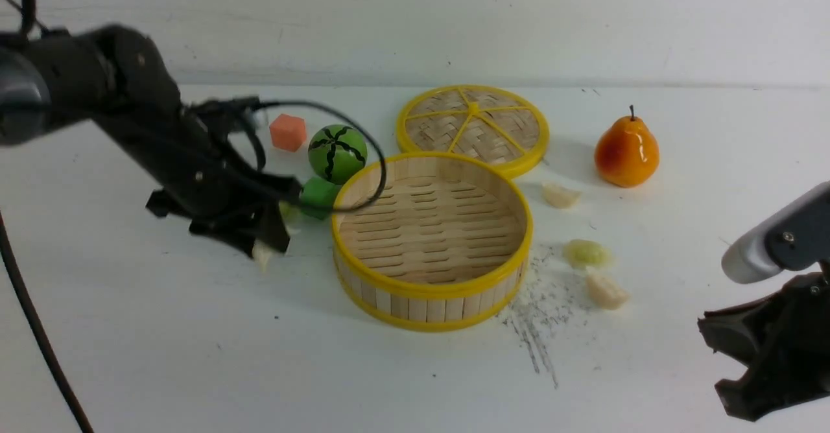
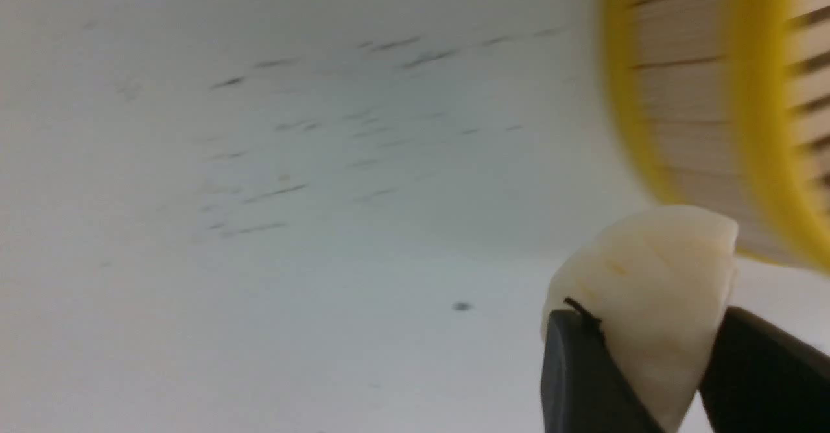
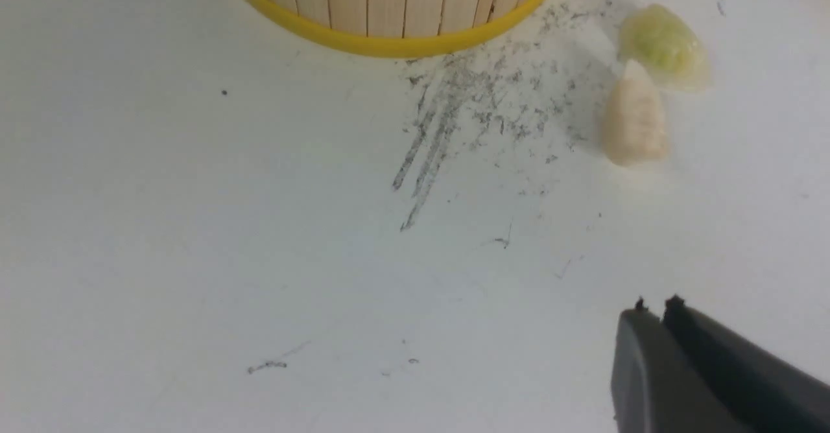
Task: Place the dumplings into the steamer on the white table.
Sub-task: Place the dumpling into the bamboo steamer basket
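The steamer [image 1: 431, 242] stands empty mid-table on the white table [image 1: 194, 355]. My left gripper [image 1: 262, 248] is shut on a cream-white dumpling [image 2: 648, 303], held just left of the steamer wall [image 2: 687, 102]. A pale dumpling [image 1: 288, 212] peeks out behind the gripper. Right of the steamer lie a cream dumpling [image 1: 559, 195], a pale green dumpling [image 1: 585, 253] and a cream dumpling [image 1: 606, 290]; the last two show in the right wrist view as the green dumpling [image 3: 663, 47] and the cream dumpling [image 3: 634, 124]. My right gripper [image 3: 655, 306] is shut and empty at the table's front right [image 1: 746, 355]. Other dumplings are hidden.
A flat woven disc with yellow spokes [image 1: 473, 126] lies behind the steamer. An orange cube [image 1: 288, 131], a green striped ball [image 1: 337, 153] and a green cube [image 1: 319, 196] sit left of it. A pear [image 1: 626, 150] stands at the back right. Dark scratch marks [image 1: 538, 316] lie by the steamer.
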